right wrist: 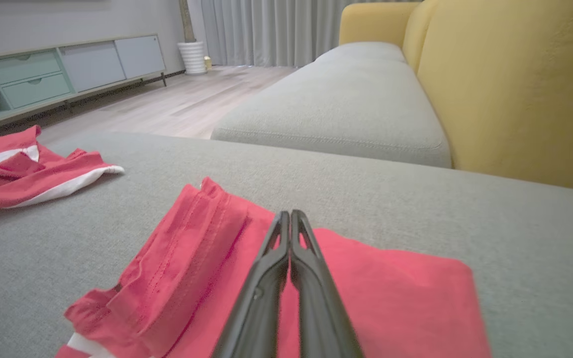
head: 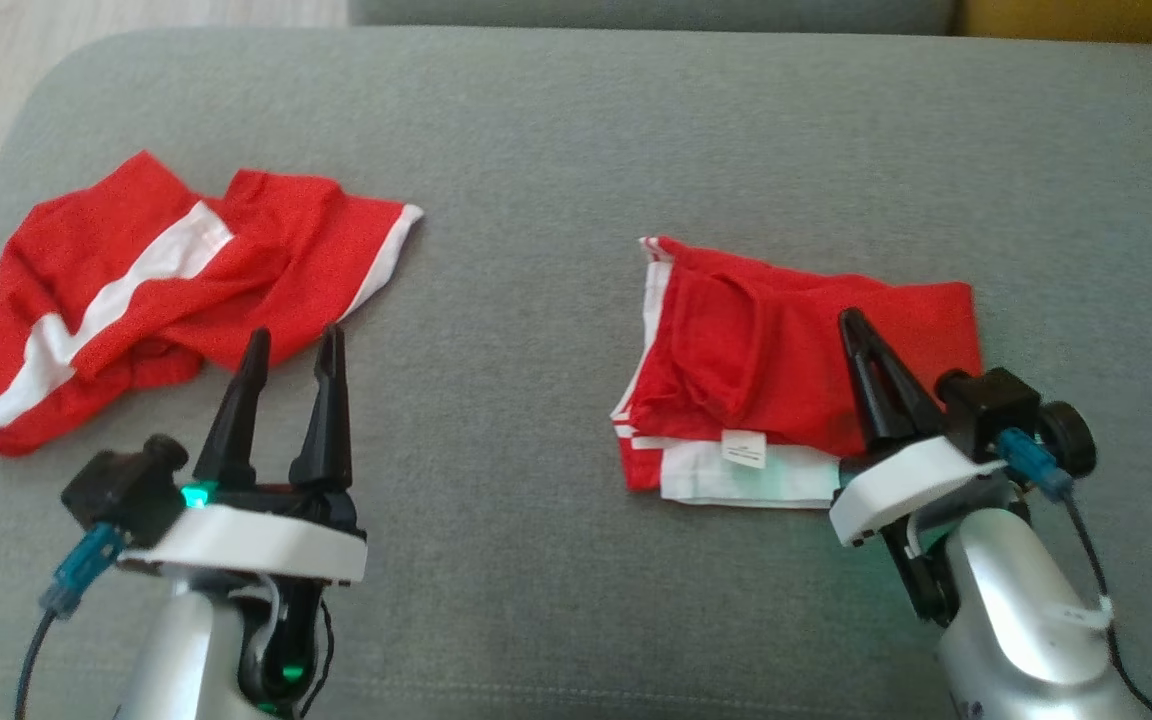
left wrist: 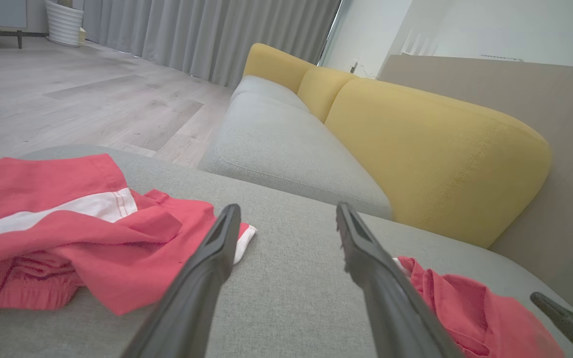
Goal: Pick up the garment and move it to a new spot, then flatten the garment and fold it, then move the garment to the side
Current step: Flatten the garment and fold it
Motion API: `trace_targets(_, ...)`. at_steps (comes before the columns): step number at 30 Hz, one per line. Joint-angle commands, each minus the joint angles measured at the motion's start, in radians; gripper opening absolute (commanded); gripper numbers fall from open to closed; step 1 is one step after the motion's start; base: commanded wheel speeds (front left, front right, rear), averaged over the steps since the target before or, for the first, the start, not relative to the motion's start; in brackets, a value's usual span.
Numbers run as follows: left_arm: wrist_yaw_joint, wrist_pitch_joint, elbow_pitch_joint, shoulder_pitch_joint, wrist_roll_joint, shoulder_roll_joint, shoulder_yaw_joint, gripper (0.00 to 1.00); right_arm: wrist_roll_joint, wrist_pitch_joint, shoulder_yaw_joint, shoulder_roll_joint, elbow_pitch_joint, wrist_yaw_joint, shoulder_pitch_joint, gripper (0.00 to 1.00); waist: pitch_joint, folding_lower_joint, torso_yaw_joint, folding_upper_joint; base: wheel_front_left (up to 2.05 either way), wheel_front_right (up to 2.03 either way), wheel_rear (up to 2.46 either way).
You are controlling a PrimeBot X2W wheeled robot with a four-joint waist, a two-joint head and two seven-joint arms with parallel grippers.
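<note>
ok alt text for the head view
A crumpled red garment with white stripes lies left and a folded red garment right on a grey sofa cushion. The left gripper is open beside the first; the right gripper, shut, points over the second.

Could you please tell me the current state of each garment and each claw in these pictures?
crumpled garment: bunched up, not folded.
folded garment: folded, lying flat, label showing.
left claw: open, empty.
right claw: shut over the folded garment; grip on fabric unclear.
</note>
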Motion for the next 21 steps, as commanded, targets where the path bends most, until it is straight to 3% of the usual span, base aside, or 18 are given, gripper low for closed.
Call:
trace_targets(1, -0.006, -0.012, -0.031, -0.052, -0.002, 0.007, 0.024, 1.00, 0.005, 0.002, 0.027, 0.004, -0.009, 0.004, -0.040, 0.00, 0.012, 0.0000, 0.017, 0.0000, 0.00, 0.00, 0.00)
trace_targets(14, -0.006, -0.012, -0.025, -0.092, -0.013, 0.007, 0.000, 1.00, 0.047, -0.023, 0.089, 0.004, 0.258, 0.004, -0.187, 0.00, 0.076, 0.0000, 0.092, 0.0000, 0.00, 0.00, 0.00)
trace_targets(21, -0.006, -0.012, -0.019, -0.104, -0.021, 0.007, -0.006, 1.00, 0.103, -0.048, 0.179, 0.004, 0.302, 0.004, -0.248, 0.00, 0.087, 0.0000, 0.113, 0.0000, 0.00, 0.00, 0.00)
